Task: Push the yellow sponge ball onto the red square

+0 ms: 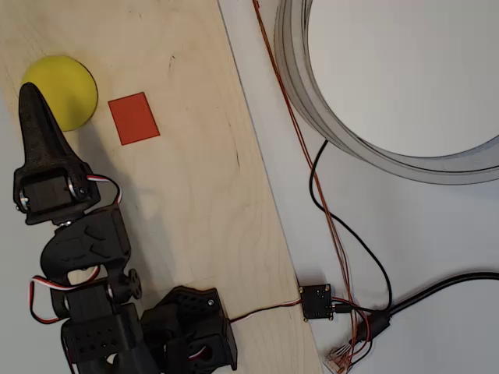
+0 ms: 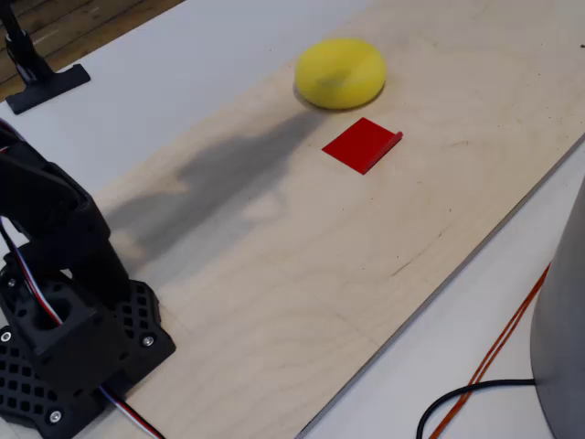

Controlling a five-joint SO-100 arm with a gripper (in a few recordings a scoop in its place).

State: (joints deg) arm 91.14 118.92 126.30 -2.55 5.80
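Starting close to the camera in the fixed view, the black arm (image 2: 64,302) stands on its base at the near left of the wooden board (image 2: 302,274). From above, the arm reaches up the board and its gripper (image 1: 30,97) ends in 1 dark pointed tip that lies over the lower left part of the ball; I cannot tell if the fingers are apart or pressed together, because they look like 1 solid wedge, and nothing seems to be held. Farther along sits the red square (image 2: 362,144), flat on the wood, with 1 edge lifted a little. Just past it rests the yellow ball (image 2: 340,73), near the square but not on it. From above, the ball (image 1: 66,86) is just to the left of the square (image 1: 134,118). It looks like soft, light foam, so it should squash a bit and roll easily. Grabbing is probably not needed. I think the best spot to push is the side facing away from the square, low down, and slowly, or it may roll past.
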